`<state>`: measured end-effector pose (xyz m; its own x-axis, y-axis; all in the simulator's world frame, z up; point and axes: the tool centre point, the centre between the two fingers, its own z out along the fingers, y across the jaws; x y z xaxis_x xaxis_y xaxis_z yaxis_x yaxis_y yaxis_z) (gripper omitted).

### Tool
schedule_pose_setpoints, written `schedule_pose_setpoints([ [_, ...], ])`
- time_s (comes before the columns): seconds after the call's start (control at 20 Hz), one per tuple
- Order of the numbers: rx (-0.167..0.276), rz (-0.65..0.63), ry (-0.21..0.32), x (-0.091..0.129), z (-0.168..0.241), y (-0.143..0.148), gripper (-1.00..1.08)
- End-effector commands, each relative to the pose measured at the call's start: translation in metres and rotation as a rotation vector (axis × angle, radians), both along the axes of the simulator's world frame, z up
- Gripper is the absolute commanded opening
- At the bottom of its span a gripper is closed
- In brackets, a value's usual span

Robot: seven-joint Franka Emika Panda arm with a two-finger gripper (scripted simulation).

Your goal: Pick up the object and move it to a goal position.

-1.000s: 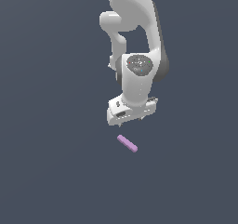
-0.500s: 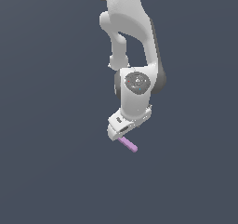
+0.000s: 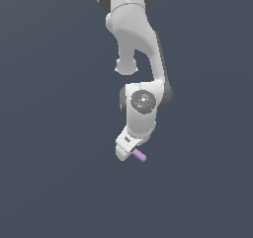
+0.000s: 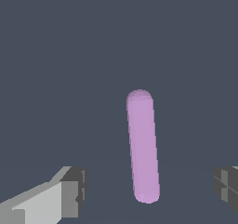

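The object is a small lilac bar [image 3: 140,156] with rounded ends, lying flat on the dark grey surface. In the exterior view my gripper [image 3: 127,149] hangs right over it and covers one end of it, so the larger part pokes out on the exterior view's right. The wrist view shows the whole bar [image 4: 143,146] lying between my two fingers, one fingertip [image 4: 74,190] on each side, with clear gaps to both. My gripper [image 4: 151,190] is open and touches nothing.
The plain dark grey surface [image 3: 59,182] spreads all around. The white arm [image 3: 141,59] rises above the gripper.
The arm has come down and toward the bar. The gripper, earlier above and beside the bar, now hangs over it and hides one end of it. The bar has not moved.
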<state>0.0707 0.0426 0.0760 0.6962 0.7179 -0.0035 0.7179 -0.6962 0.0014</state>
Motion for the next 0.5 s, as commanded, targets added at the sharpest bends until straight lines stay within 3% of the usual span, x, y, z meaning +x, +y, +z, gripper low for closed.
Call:
schedule_pose_setpoints([
  [0.0, 0.002, 0.035, -0.001, 0.0029, -0.005, -0.0006, 1.0],
  [0.45, 0.003, 0.074, -0.001, 0.0057, -0.0115, -0.0017, 1.0],
])
